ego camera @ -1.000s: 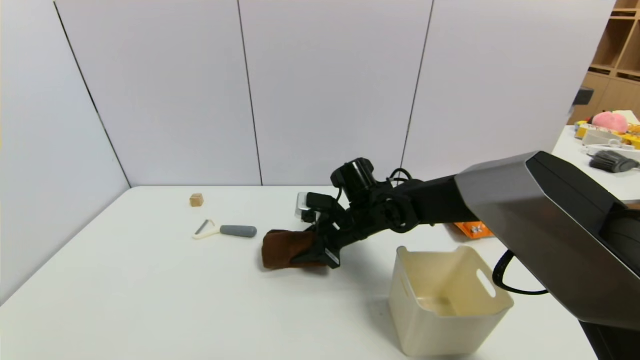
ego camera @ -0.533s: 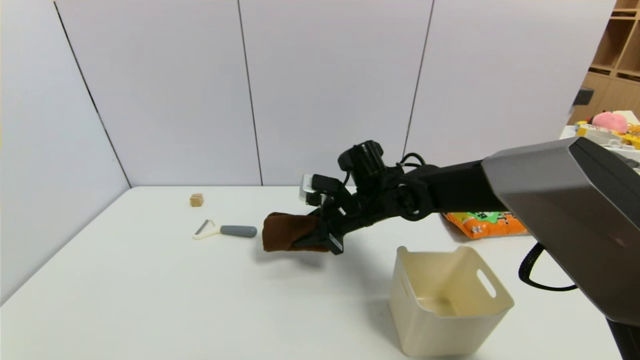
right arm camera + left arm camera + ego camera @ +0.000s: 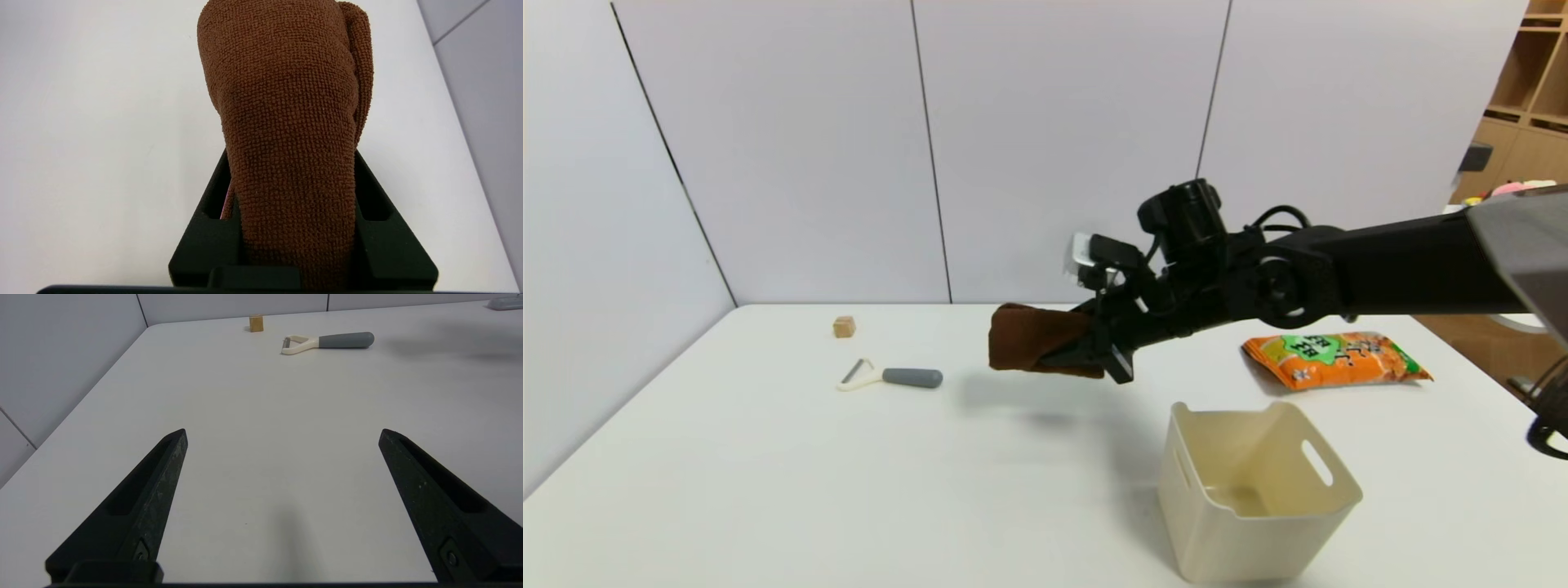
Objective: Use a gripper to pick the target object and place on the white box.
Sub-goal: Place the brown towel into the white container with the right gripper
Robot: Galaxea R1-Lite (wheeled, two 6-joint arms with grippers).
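Left gripper [image 3: 282,437]: parked low over the near left part of the table, out of the head view; fingers [image 3: 159,490] spread wide, nothing between them.
Wooden cube [image 3: 844,327]: one, small, far left on the white table [image 3: 768,490]; no part in the job.
Peeler [image 3: 913,377]: one, grey handle, pale head, lying flat just right of the cube and nearer; also left alone.
Brown towel [image 3: 1037,339]: one, folded, terry weave, the piece to be moved. Lying on the table a second ago; now raised clear of it, its shadow beneath, and shifted toward the right.
Right gripper [image 3: 1094,343]: at work above the middle of the table, fingers [image 3: 206,241] closed on the towel, one on either side, the folded bundle bulging out past the tips. The grip looks secure.
White box [image 3: 1266,549]: one, cream plastic, upright, slot handles, standing nearer and to the right of the towel. It has not moved; the towel is not yet over it.
Orange snack bag [image 3: 1339,359]: one, behind the box, now in full sight as the arm has risen off it.
Standing of the task: pick apparently done, carry begun. Next should come a swing right and nearer, high enough that the drooping end does not snag the rim.
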